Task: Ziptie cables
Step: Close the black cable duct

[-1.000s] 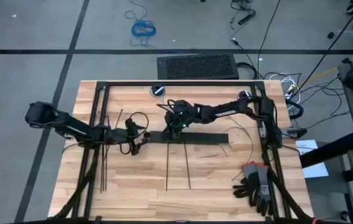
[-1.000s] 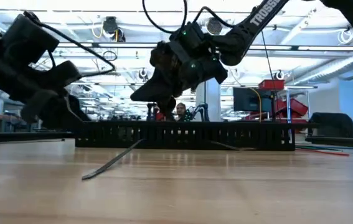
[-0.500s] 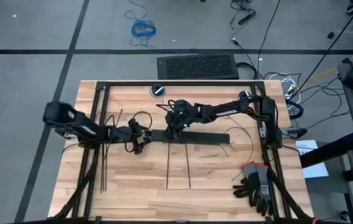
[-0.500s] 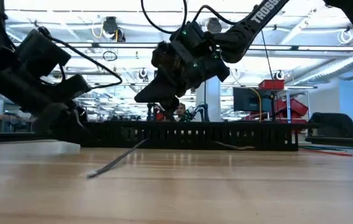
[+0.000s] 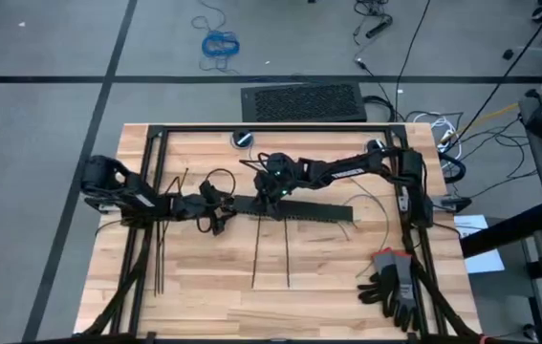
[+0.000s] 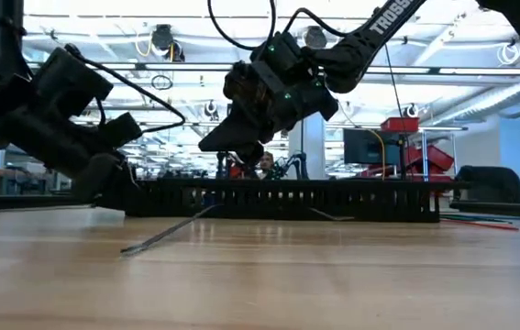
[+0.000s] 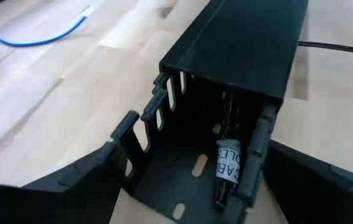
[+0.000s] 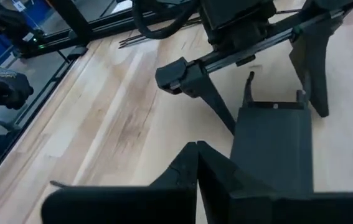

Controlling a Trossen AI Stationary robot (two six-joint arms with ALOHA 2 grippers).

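High view: left gripper (image 5: pixel 221 216) is seen at the left end of the slotted bar (image 5: pixel 294 211), right gripper (image 5: pixel 269 196) over the bar. Zipties (image 5: pixel 271 253) lie on table (image 5: pixel 204 287), just below bar.

Left wrist: fingers (image 7: pixel 83 180) are spread wide, straddling the bar's open end, nothing clamped.

Right wrist: its own fingers' state can't be told. Cables not made out.

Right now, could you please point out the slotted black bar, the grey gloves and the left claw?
slotted black bar (image 5: pixel 314 212): high view, middle of its top.
grey gloves (image 5: pixel 395 284): high view, palm area.
left claw (image 5: pixel 223 217): high view, between its fingertips.
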